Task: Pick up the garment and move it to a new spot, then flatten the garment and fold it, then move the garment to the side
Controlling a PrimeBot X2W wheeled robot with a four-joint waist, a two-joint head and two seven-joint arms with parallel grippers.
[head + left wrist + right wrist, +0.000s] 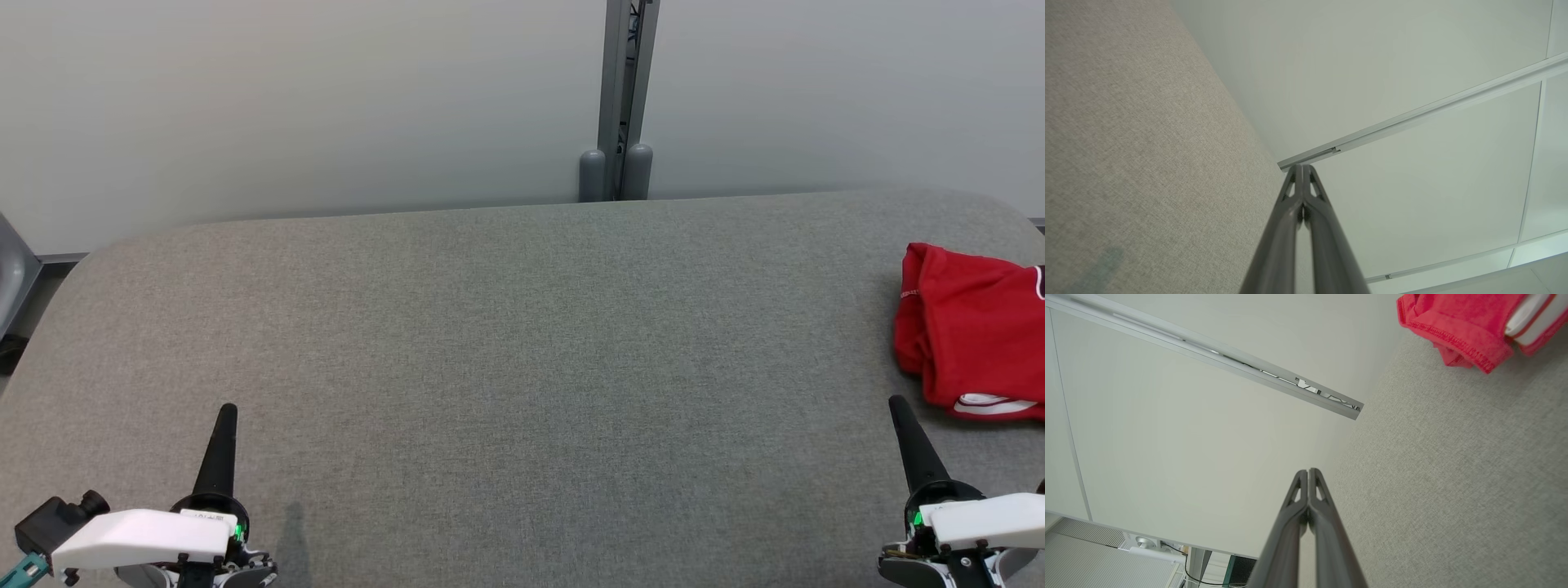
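The left end effector (228, 415) points across the grey worktop (522, 343), fingers pressed together, holding nothing. The right end effector (898, 406) is likewise closed and empty. The red garment (971, 327) lies folded just beyond its tips, slightly to their right, not touching them.

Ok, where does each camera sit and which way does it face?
Head view: from the head, forward and down on the grey fabric-covered table; left tool lower left, right tool lower right.
Left wrist view: along the shut left tool, past the table's edge to a pale wall.
Right wrist view: along the shut right tool, likewise.
Shared: head and right wrist views show the folded red garment.
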